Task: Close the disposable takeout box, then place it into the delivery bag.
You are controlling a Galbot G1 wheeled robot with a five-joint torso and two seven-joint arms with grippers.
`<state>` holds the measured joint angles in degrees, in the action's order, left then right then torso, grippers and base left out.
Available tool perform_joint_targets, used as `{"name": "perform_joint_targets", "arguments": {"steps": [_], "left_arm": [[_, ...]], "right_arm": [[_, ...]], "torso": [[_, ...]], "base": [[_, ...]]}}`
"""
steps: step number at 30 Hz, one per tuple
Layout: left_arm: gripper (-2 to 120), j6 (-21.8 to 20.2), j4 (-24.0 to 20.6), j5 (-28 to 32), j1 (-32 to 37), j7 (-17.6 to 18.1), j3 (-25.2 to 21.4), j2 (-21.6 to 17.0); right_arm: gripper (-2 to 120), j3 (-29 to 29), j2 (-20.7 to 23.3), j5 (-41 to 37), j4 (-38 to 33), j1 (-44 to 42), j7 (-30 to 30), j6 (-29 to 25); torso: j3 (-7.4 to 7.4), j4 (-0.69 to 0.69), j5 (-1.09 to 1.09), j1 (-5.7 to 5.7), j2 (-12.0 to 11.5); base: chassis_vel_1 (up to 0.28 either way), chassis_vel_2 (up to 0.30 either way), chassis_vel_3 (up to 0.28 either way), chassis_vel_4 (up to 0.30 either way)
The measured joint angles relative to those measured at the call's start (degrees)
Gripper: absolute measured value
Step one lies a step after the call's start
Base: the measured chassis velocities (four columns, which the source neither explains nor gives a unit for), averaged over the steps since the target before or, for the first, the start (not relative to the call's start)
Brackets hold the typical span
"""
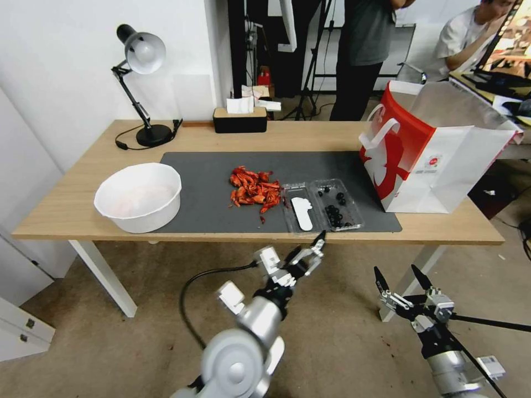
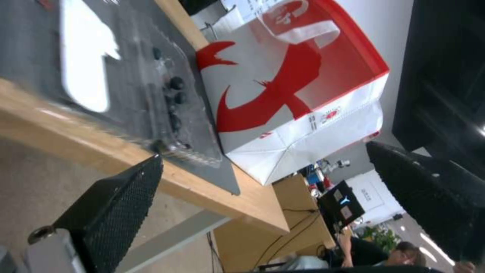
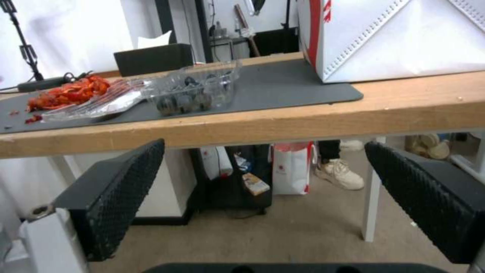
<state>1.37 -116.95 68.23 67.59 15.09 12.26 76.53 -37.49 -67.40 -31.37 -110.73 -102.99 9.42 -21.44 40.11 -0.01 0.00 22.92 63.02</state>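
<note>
On the desk's (image 1: 83, 204) grey mat (image 1: 210, 193), near the front edge, the takeout box (image 1: 322, 205) lies open beside the delivery bag (image 1: 437, 149); left gripper (image 1: 306, 247) and right gripper (image 1: 404, 279) gape wide below.

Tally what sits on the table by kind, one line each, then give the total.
Clear takeout box, open: 1
Red-and-white delivery bag: 1
White bowl: 1
Desk lamp: 1
Black tissue box: 1
Pile of red food pieces: 1
Grey mat: 1
Total: 7
</note>
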Motion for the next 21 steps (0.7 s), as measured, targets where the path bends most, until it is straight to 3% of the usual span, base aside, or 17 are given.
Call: {"name": "perform_joint_targets", "arguments": {"steps": [13,21], "left_arm": [[100,-1.44,5.49,5.93,-7.09,11.07,1.89,3.67],[100,-1.5,7.32,8.9,-9.24,12.31,1.17,5.52]], "right_arm": [[100,-0.54,-1.45,0.96,0.58,-0.18,-0.55,-0.11],[100,-0.59,-1.75,1.13,1.48,0.13,-0.6,-0.44]], "torso": [[0.0,0.01,0.0,0.0,0.0],[0.0,0.01,0.0,0.0,0.0]], "base": [[0.0,0.0,0.0,0.0],[0.0,0.0,0.0,0.0]]}}
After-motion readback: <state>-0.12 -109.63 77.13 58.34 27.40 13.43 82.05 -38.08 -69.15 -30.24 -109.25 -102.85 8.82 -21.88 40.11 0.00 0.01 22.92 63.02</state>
